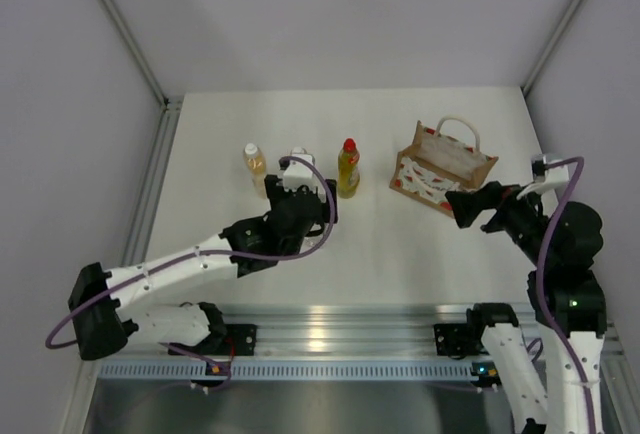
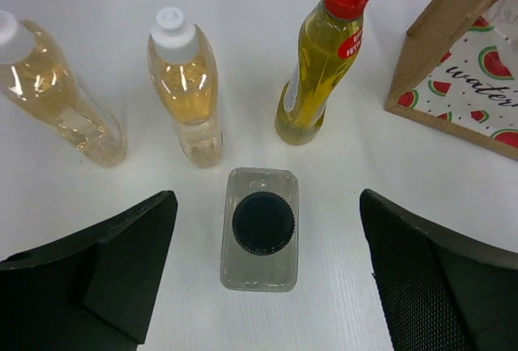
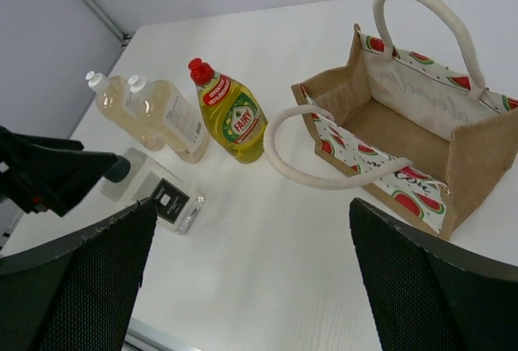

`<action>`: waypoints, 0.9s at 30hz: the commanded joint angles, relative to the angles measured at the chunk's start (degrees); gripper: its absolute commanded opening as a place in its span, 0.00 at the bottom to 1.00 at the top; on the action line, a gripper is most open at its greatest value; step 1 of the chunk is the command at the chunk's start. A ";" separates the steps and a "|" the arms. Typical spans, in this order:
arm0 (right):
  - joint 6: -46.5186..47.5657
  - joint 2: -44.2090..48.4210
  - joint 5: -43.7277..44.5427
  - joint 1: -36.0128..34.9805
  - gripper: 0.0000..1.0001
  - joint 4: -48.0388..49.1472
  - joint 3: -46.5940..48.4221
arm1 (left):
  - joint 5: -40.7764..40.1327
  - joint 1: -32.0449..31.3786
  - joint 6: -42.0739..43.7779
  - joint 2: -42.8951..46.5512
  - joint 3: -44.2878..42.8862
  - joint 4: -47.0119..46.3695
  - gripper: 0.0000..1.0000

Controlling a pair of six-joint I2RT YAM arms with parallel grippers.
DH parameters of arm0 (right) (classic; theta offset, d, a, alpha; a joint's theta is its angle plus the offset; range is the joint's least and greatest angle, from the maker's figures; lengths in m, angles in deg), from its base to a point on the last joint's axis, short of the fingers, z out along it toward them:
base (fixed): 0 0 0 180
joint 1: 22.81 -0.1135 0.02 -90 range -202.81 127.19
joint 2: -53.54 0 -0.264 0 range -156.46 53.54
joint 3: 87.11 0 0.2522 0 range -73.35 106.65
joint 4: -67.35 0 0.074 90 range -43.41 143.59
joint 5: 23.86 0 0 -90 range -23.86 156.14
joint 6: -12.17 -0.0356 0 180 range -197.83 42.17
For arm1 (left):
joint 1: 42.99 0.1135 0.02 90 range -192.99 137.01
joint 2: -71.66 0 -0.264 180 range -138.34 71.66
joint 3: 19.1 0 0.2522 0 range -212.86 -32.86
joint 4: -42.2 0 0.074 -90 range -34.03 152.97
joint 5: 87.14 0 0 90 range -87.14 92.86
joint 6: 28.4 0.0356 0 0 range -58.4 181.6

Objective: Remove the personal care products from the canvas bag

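Observation:
Four personal care products stand on the white table, left of the canvas bag (image 1: pixel 441 168). They are two amber bottles with white caps (image 2: pixel 57 100) (image 2: pixel 184 84), a yellow bottle with a red cap (image 2: pixel 320 60) and a clear squarish bottle with a dark cap (image 2: pixel 261 228). My left gripper (image 2: pixel 267 205) hangs over the clear bottle, jaws open wide on either side and touching nothing. The bag (image 3: pixel 405 124) stands upright, and what shows of its brown inside is bare. My right gripper (image 3: pixel 252 230) is open above the table in front of the bag, nothing between its fingers.
A metal rail (image 1: pixel 340 324) runs along the near edge of the table by the arm bases. Grey walls and a frame post (image 1: pixel 160 174) close off the left, right and back sides. The bag's near cream handle (image 3: pixel 324 175) droops toward the yellow bottle (image 3: pixel 233 116).

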 commanded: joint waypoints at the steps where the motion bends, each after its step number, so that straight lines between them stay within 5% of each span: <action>1: 5.46 0.55 11.61 -6.94 1.00 -4.93 3.98 | -2.00 -0.29 -5.00 4.65 -6.33 14.11 0.99; 9: 8.46 -0.59 33.77 -24.35 1.00 -10.12 4.86 | -9.91 1.47 -15.45 11.69 -14.16 39.52 0.99; 14: 9.60 0.37 40.88 -29.01 0.99 -11.53 3.98 | -7.19 9.81 -15.03 17.21 -15.84 49.71 0.99; 20: 9.78 0.81 49.40 -33.32 0.99 -12.58 3.19 | -4.83 22.20 -8.26 25.30 -14.78 52.72 0.99; 27: 8.72 3.18 53.91 -33.50 1.00 -12.59 1.88 | -3.92 23.36 -6.67 32.60 -8.73 50.00 0.98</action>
